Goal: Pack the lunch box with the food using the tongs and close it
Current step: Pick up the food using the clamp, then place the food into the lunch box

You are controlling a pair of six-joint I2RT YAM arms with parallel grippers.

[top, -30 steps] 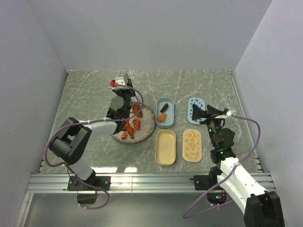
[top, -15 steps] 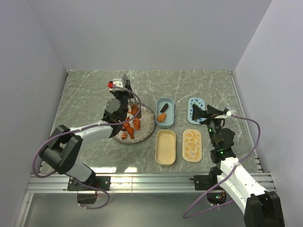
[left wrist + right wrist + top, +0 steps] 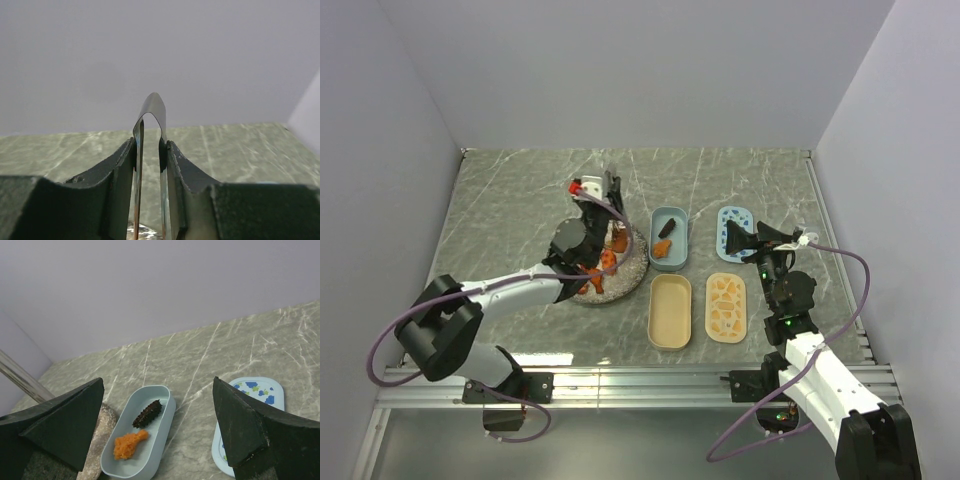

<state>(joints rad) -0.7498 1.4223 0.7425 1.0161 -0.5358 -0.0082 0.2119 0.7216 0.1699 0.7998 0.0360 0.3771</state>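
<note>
The tongs (image 3: 151,102) are gripped by the left gripper (image 3: 150,150), held over the speckled plate (image 3: 638,258) where most of the food (image 3: 598,272) is piled. A dark chunk (image 3: 148,413) and an orange chunk (image 3: 129,444) are already sat in the blue tub (image 3: 169,422). The right gripper (image 3: 156,390) is spread wide open near the patterned blue lid (image 3: 255,390).

No readable text, label or number anywhere.

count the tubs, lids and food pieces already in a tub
tubs: 2 (blue tub, cream tub)
lids: 2 (blue lid, yellow lid)
food pieces in the blue tub: 2 (dark piece, orange piece)
total: 6
</note>
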